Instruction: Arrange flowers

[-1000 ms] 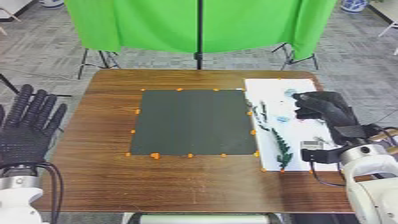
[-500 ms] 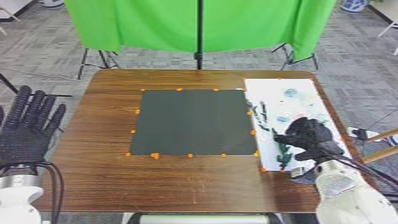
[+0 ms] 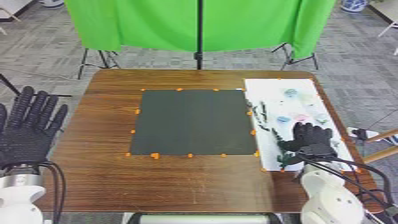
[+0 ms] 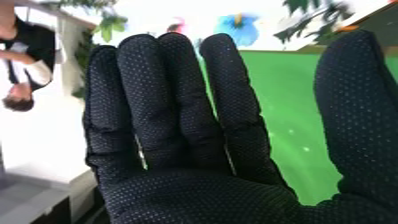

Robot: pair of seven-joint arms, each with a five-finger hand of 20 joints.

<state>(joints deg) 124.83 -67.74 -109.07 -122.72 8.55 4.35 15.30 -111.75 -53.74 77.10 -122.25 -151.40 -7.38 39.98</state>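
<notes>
From where I stand, the right hand (image 3: 313, 145) is over the near end of the white sheet (image 3: 268, 86), on the right side of the brown wooden tabletop (image 3: 93, 180). It's wide open, fingers straight and thumb held well out from them, and I see nothing in its grip. Whether it touches the sheet, I can't tell.

The flowers lie on that sheet: a blue flower (image 3: 290, 93) toward the far end, another blue bloom (image 3: 283, 119) nearer the middle, and a pink flower (image 3: 301, 118) just beside that one. Along the sheet's left side there's a dark leafy stem (image 3: 263, 112), and more green leaves (image 3: 286, 159) sit right by the hand.

The left hand (image 3: 25, 142) is out past the tabletop's left edge, palm showing, fingers straight and a little apart, with nothing in it.

Between the two hands a dark square mat (image 3: 191, 122) lies flat, small orange bits (image 3: 155, 156) dotted around its edges. Beyond the tabletop hangs a bright green curtain (image 3: 147, 25).
</notes>
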